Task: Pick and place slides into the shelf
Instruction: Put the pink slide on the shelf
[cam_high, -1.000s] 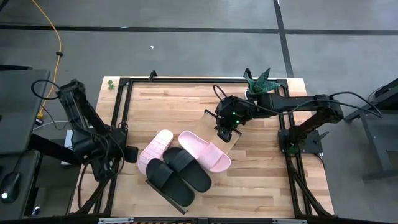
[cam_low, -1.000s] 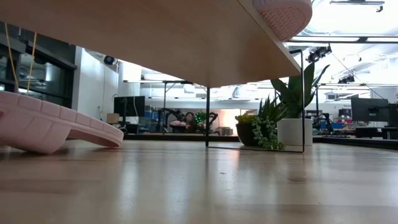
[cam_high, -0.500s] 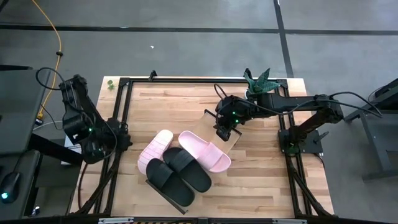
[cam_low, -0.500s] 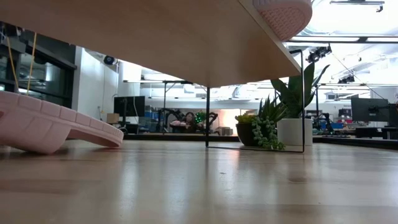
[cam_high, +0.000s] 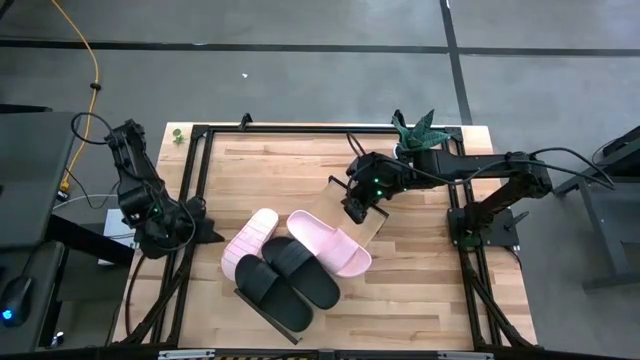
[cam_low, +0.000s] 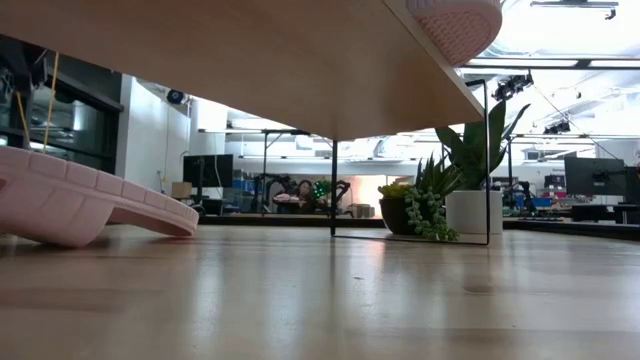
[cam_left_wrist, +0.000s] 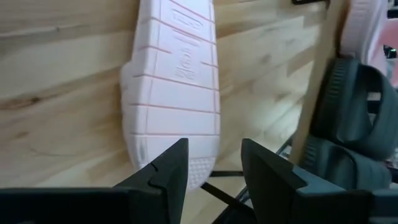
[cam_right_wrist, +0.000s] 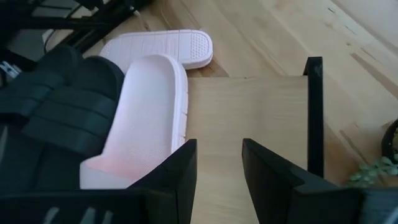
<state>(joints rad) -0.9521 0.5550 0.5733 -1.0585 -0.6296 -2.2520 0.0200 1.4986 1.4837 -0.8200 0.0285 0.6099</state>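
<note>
Grey concrete floor surrounds the light-wood tabletop (cam_high: 420, 290), which carries a black rail frame along its edges.

Nearest the front edge in the high view lie the two black slides (cam_high: 287, 281), side by side on the tilted shelf board (cam_high: 375, 228). One pink slide (cam_high: 330, 242) rests on the same board just behind them, strap up. The second pink slide (cam_high: 249, 243) lies sole-up on the tabletop beside the shelf's left end, clear of the black pair; the left wrist view shows its grooved sole (cam_left_wrist: 177, 93), with moulded marks too faint to read.

The left gripper (cam_high: 205, 232) hangs at the table's left rail, just beside that overturned slide, its fingers (cam_left_wrist: 163, 177) parted with nothing between them. The right gripper (cam_high: 355, 211) sits over the shelf's far end, above the bare board beyond the pink slide; its fingers (cam_right_wrist: 177, 171) stand apart, and whether they pinch the board cannot be told.

Farther back, a potted plant (cam_high: 415, 130) stands at the table's rear edge. In the low view the shelf's underside (cam_low: 250, 60) slopes overhead, and beyond it are plants in pots (cam_low: 465, 190) and a workshop room.
</note>
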